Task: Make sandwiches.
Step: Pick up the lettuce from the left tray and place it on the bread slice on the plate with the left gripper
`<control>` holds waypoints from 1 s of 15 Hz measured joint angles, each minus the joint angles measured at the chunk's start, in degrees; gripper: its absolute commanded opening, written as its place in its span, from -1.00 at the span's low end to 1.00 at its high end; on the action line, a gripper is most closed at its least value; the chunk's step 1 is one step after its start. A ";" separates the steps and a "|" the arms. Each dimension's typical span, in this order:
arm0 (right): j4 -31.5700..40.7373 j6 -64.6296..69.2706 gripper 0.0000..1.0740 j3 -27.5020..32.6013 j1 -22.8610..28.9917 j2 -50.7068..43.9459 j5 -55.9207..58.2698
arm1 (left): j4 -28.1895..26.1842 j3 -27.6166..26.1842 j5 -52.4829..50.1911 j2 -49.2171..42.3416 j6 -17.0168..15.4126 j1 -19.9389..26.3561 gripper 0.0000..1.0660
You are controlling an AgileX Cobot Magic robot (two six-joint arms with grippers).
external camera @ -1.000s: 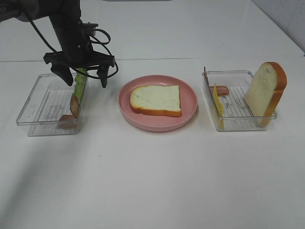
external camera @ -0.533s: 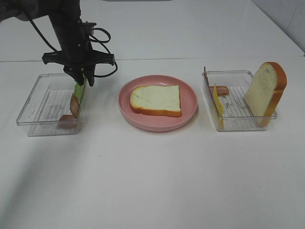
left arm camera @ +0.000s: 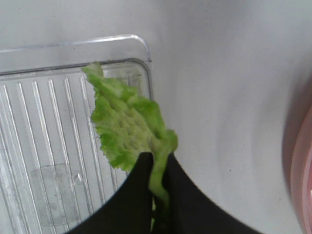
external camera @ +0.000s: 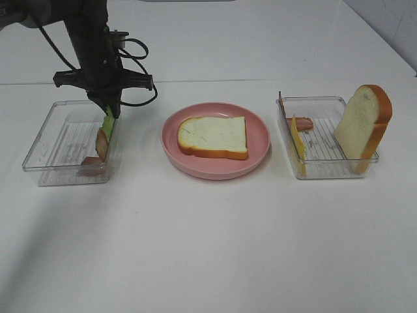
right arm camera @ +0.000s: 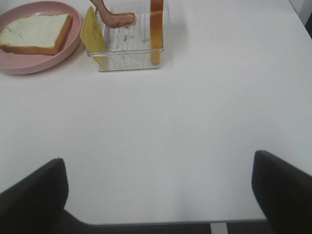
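While the left gripper (left arm camera: pixel 158 163) pinches the lettuce (left arm camera: pixel 124 122) by one edge at the left tray's (external camera: pixel 39 153) right wall, the leaf hangs below the jaws, roughly upright. The bread (external camera: pixel 214 135) on the plate (external camera: pixel 215 171) lies just right of it. The right gripper (right arm camera: pixel 158 195) gapes wide, empty, far off.

Robot lab bench, not a kitchen: bare white table (external camera: pixel 208 248), black cabled robot arm (external camera: pixel 94 45), toy bread slice (external camera: pixel 214 135) on pink plate (external camera: pixel 260 140), clear plastic trays (external camera: pixel 62 140) holding sorted props.
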 measured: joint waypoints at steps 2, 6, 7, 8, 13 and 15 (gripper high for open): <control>0.00 0.00 0.83 0.00 0.00 0.00 0.00 | 0.34 -1.32 0.74 0.00 0.00 0.00 -1.00; 0.00 0.00 0.83 0.00 0.00 0.00 0.00 | 0.86 -3.61 0.92 -1.32 -0.06 0.00 -1.00; 0.00 0.00 0.83 0.00 0.00 0.00 0.00 | 0.86 -3.67 0.92 -2.06 -0.06 0.00 -1.00; 0.00 0.00 0.83 0.00 0.00 0.00 0.00 | 0.86 -3.67 0.97 -2.46 -0.06 0.00 -1.00; 0.00 0.00 0.83 0.00 0.00 0.00 0.00 | -4.76 -5.50 1.03 -8.08 0.29 0.00 -1.00; 0.00 0.00 0.83 0.00 0.00 0.00 0.00 | -10.54 -5.79 1.03 -8.37 0.97 -0.06 -1.00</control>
